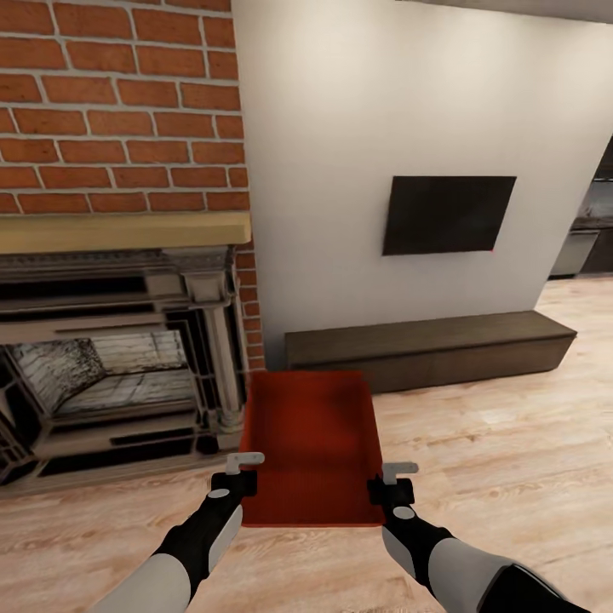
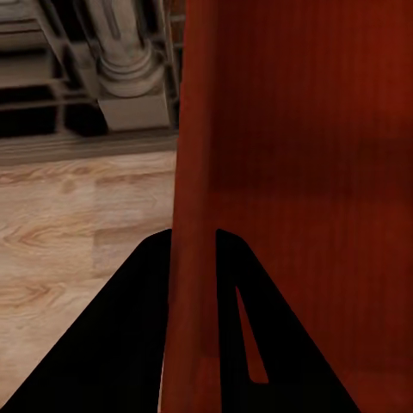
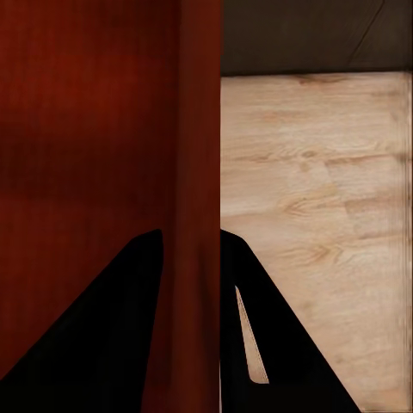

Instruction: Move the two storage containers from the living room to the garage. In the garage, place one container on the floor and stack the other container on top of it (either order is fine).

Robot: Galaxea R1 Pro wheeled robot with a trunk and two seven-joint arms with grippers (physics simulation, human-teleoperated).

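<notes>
Both our claws pinch one orange-red rectangular thin-walled storage container (image 1: pixel 311 447): left claw (image 1: pixel 241 477) on its left wall, right claw (image 1: pixel 386 483) on its right wall. We hold it above the light wood plank floor (image 1: pixel 494 443) of the living room, its long axis pointing away from us toward the long dark low cabinet (image 1: pixel 426 345). We count one container.

fireplace (image 1: pixel 111 358) cut by the frame edge, kitchen units (image 1: pixel 587 238) (far right) too dim to tell
</notes>
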